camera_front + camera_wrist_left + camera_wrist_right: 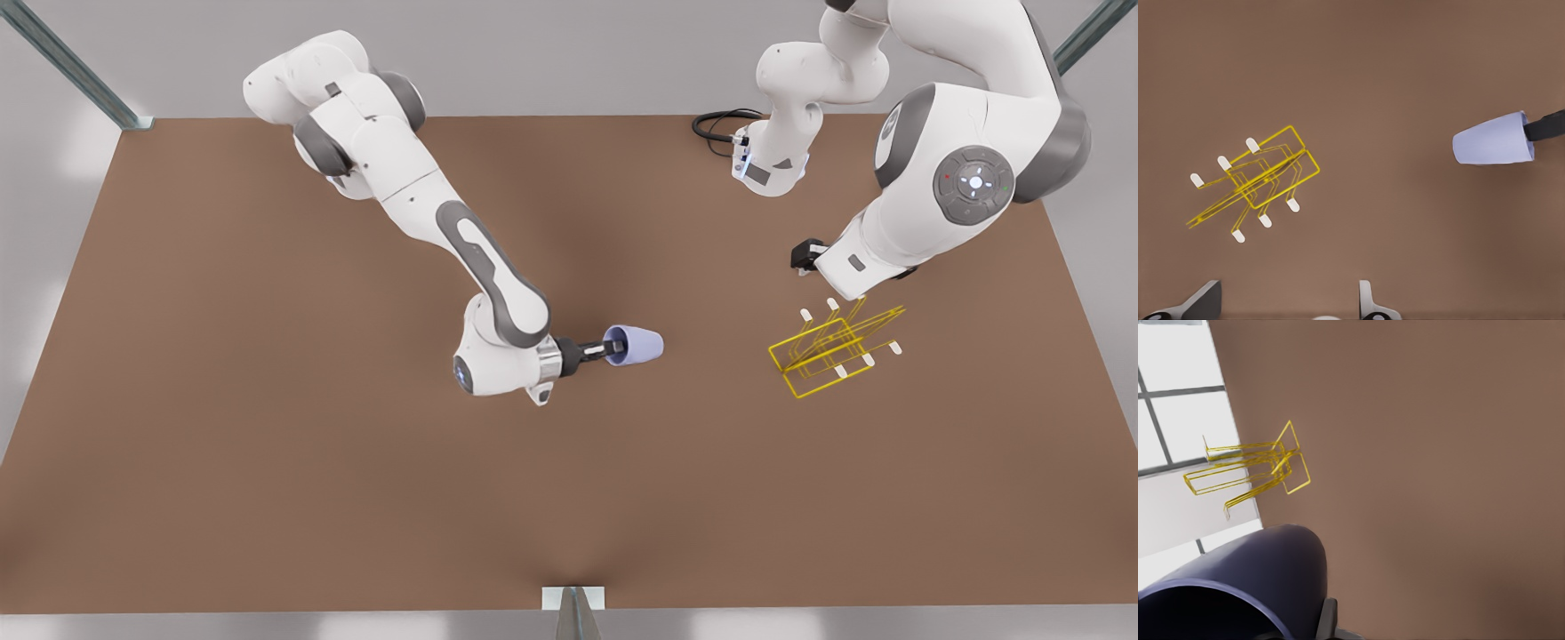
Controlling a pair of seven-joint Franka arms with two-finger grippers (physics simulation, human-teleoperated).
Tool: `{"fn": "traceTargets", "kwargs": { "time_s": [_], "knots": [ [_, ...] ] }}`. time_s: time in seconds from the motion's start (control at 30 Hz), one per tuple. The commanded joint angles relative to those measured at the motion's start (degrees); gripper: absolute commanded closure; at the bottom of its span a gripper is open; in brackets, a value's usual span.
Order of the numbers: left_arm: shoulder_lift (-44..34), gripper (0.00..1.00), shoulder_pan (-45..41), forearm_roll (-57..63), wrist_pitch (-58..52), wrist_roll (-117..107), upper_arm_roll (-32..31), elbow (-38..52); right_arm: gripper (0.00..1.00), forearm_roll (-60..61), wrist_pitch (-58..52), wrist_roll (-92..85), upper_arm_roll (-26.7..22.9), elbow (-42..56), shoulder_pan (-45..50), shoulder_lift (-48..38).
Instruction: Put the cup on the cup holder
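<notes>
Cup (1238, 587) looms closest, rim clamped by right end effector (597, 349), carried sideways, seemingly above the table (267, 489). Cup holder (831, 351) stands well apart, empty. Left end effector (1288, 300) hovers over holder, fingers apart, waiting. Grasp done; transfer and hanging remain.
</notes>
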Motion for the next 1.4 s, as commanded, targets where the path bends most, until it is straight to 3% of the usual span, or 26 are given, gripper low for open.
{"fn": "traceTargets", "kwargs": {
  "time_s": [0.0, 0.8, 0.83, 0.87, 0.9, 1.23, 1.37],
  "knots": [
    [0.2, 0.00, 0.0, 0.1, -0.2, -0.1, 0.0, 0.0, 0.79, -0.2, 6.5, 5.1, -0.1, 1.8, 0.7, 1.8],
    [2.9, 0.00, 0.1, 0.2, 1.4, -0.1, 0.0, 0.0, 0.79, -1.3, 9.4, 0.5, -0.1, 5.1, 2.6, 9.3],
    [2.9, 0.00, 0.1, 0.2, 1.4, -0.1, 0.0, 0.0, 0.75, -1.3, 9.4, 0.5, -0.1, 5.2, 2.6, 9.4],
    [2.9, 0.00, 0.1, 0.2, 1.4, -0.1, 0.0, 0.0, 0.08, -1.3, 9.4, 0.5, -0.1, 5.2, 2.5, 9.4],
    [2.9, 0.00, 0.1, 0.2, 1.4, -0.1, 0.0, 0.0, 0.00, -1.3, 9.4, 0.5, -0.1, 5.3, 2.4, 9.4],
    [2.7, 0.00, 0.0, 0.2, 1.0, -0.2, -0.1, 0.1, 0.00, -6.4, 8.7, 0.5, -0.7, 5.2, -0.8, 8.8],
    [2.7, 0.00, 0.0, 0.2, 1.0, -0.3, -0.7, 0.1, 0.00, -17.6, 7.6, 0.5, -0.7, 5.2, -4.2, 7.9]
  ]
}}
